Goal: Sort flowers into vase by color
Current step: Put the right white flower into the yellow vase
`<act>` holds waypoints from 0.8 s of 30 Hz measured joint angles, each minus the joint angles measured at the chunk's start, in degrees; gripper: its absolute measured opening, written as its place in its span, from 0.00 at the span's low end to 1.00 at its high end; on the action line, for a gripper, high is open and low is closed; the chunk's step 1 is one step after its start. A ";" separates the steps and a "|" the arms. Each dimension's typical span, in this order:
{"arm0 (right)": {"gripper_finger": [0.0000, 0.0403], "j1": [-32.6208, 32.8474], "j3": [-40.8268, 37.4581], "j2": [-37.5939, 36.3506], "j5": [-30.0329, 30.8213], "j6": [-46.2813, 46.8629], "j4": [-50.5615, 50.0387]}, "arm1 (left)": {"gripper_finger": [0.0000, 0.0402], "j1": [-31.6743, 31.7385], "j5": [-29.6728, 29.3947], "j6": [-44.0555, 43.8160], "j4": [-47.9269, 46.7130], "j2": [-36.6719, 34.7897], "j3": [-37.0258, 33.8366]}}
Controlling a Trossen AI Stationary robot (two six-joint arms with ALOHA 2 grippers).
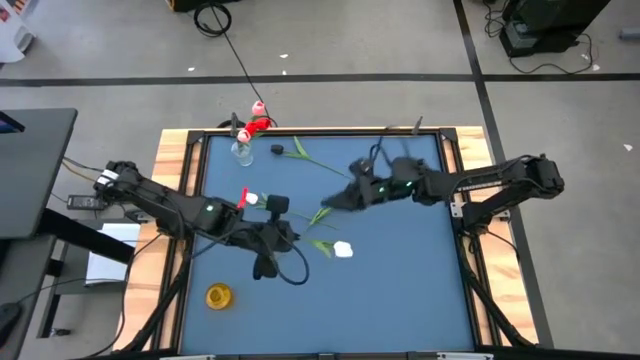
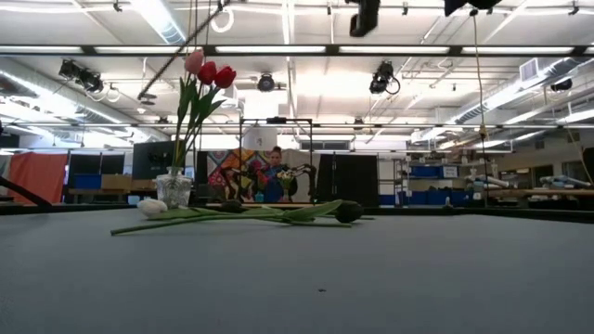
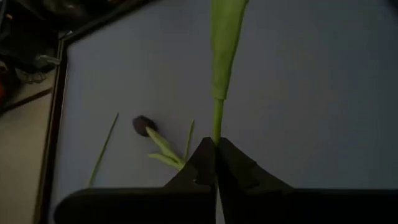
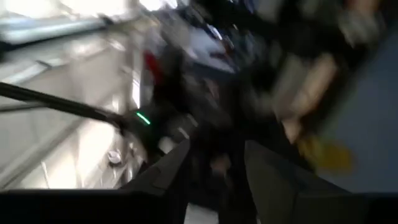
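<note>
Green stem [image 3: 217,121] sits pinched between my left claw's [image 3: 216,163] fingers, which are clamped tight on it in the left wrist view, the leaf running away from the tips over the blue surface [image 1: 400,290]. From overhead, that left claw [image 1: 283,232] is high over the middle of the surface, so I judge the step in hand is the pickup of one tulip, grip just made, lift already begun. Which head belongs to this stem I cannot tell; a white tulip [image 1: 343,250] lies just beside the claw, and a dark tulip [image 3: 143,124] lies a little beyond on the surface.

My right claw [image 1: 352,197] hangs near the same cluster of stems, on its far right side. Its wrist view is smeared, but the two fingers [image 4: 273,168] stand apart with a gap between them and nothing in them.

Farther back, near the far left edge, the glass vase [image 1: 241,152] already holds red and pink tulips [image 1: 258,122]; the low view shows them upright in it. A small yellow vessel [image 1: 218,295] stands at the near left, apparently empty.

Next, I would keep the stem clear of its neighbours, check the head's colour, then carry it to the matching container, keeping the stem near vertical so it drops into the narrow mouth.
</note>
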 joint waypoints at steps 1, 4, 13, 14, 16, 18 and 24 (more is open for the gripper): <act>0.39 -0.53 0.00 -0.71 1.38 -1.46 1.67 | 0.01 -0.22 -0.02 -1.52 0.02 -0.57 0.06; 0.40 -2.34 0.00 -2.94 5.27 -6.07 3.82 | 0.00 -1.74 -0.78 -6.60 -1.86 -2.86 0.04; 0.40 -5.21 0.00 -8.74 12.76 -17.72 4.48 | 0.00 -11.70 -17.72 -22.06 -8.11 -9.50 0.04; 0.40 -5.35 0.00 -8.92 12.31 -17.93 4.47 | 0.00 -13.35 -20.26 -24.62 -9.42 -9.70 0.04; 0.40 -5.44 0.00 -9.17 11.25 -19.08 4.49 | 0.00 -16.82 -24.55 -29.88 -12.59 -10.01 0.04; 0.40 -5.41 0.00 -9.15 11.06 -20.61 4.44 | 0.00 -20.05 -28.57 -34.97 -14.25 -10.06 0.04; 0.40 -4.12 0.00 -8.71 11.04 -21.36 4.03 | 0.00 -28.23 -38.50 -49.89 -15.35 -10.06 0.04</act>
